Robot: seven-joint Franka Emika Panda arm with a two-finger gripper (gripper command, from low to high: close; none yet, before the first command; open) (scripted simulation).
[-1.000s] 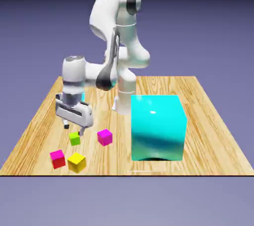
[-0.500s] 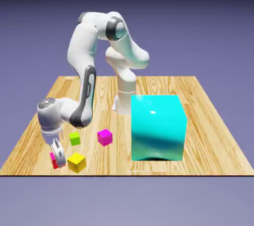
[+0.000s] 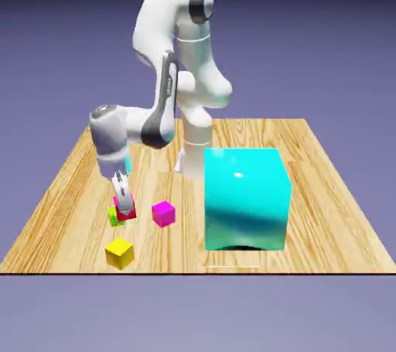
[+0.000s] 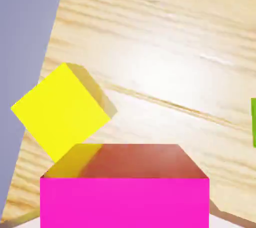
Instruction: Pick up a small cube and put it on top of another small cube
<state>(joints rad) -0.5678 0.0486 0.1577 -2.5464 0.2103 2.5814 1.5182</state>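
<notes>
**Red cube held at the lime-green cube on the wooden table**

Exterior view: the white robot arm (image 3: 166,72) bent down toward the left part of the light wooden table (image 3: 325,188). Its two-finger gripper (image 3: 121,197) pointed downward, and its fingers pinched the small plain red cube (image 3: 126,210) from either side. The red cube sat against the upper right of the small plain lime-green cube (image 3: 114,217), overlapping it so that only the left edge and lower corner of the green one showed. Whether the red cube rested on the green one or hung just over it could not be told from this angle. The small magenta cube (image 3: 163,213) lay just to the right of the pair, apart from them. The small yellow cube (image 3: 119,253) lay nearer the table's near edge, below the pair and apart from them. The big cyan cube (image 3: 246,199) stood well to the right, far larger than the others.

Hand view: the held cube (image 4: 125,192) filled the lower middle of the picture, its top face rendered magenta-pink and a side face reddish, and it hid the fingertips. Beyond it the yellow cube (image 4: 60,107) lay on the wood grain at the left, turned corner-on. A sliver of lime green (image 4: 253,122) showed at the right edge.
</notes>
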